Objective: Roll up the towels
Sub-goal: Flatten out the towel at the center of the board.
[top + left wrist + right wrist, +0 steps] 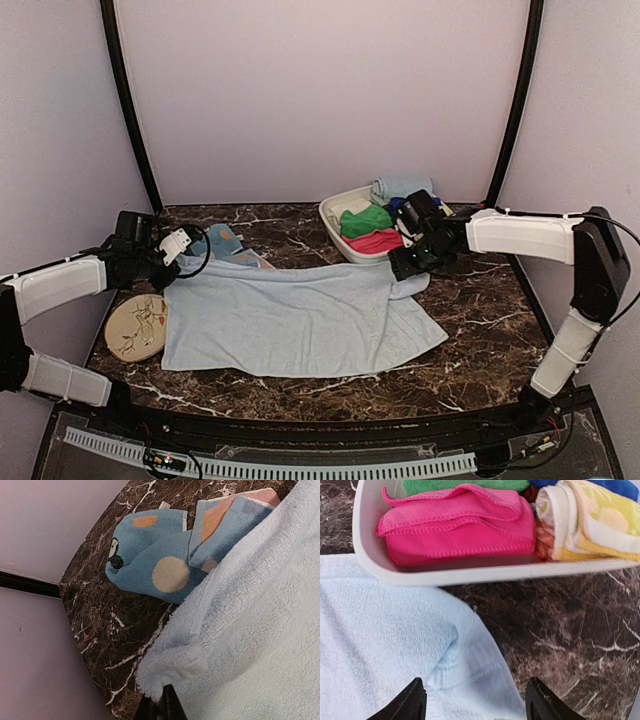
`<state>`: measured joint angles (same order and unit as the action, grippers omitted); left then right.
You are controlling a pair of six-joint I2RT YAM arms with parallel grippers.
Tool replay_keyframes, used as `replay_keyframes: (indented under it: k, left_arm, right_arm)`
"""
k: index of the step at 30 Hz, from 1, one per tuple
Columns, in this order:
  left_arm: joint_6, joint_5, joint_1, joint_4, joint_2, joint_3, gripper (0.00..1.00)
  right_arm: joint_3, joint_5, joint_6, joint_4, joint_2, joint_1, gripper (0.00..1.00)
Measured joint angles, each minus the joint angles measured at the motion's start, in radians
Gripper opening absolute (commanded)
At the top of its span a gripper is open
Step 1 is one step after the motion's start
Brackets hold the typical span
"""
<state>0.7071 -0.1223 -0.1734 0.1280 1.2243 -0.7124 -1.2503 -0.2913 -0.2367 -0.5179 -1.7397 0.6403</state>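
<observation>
The plain pale blue towel (290,315) lies spread flat across the middle of the table. My left gripper (170,272) is shut on its far left corner (165,672). The medium blue spotted towel (225,243) lies crumpled just behind that corner, and its cream spot shows in the left wrist view (165,562). My right gripper (403,268) is open above the pale towel's far right corner (470,675), with its fingertips (415,700) standing apart on either side of it.
A white tray (335,222) at the back right holds rolled green, pink (460,522), yellow and dark blue towels. A round beige plate (137,326) with a drawing lies at the left, beside the pale towel's edge.
</observation>
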Motion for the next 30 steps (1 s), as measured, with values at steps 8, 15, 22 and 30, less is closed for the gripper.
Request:
replay_keyframes:
  k: [8, 15, 22, 30]
  left_arm:
    - [0.005, -0.011, 0.013, -0.002, 0.0, 0.0, 0.0]
    - [0.006, -0.016, 0.017, 0.001, 0.0, 0.0, 0.0]
    - [-0.004, 0.013, 0.019, 0.033, -0.011, -0.005, 0.0]
    - [-0.043, 0.087, 0.019, 0.07, -0.021, -0.024, 0.0]
  right_arm:
    - [0.387, 0.141, -0.145, 0.146, 0.311, 0.001, 0.38]
    - [0.555, 0.22, -0.242, 0.234, 0.24, 0.011, 0.31]
    - [0.559, 0.108, -0.379, 0.211, 0.234, 0.077, 0.19]
    - [0.615, 0.027, -0.645, 0.064, 0.329, 0.319, 0.35]
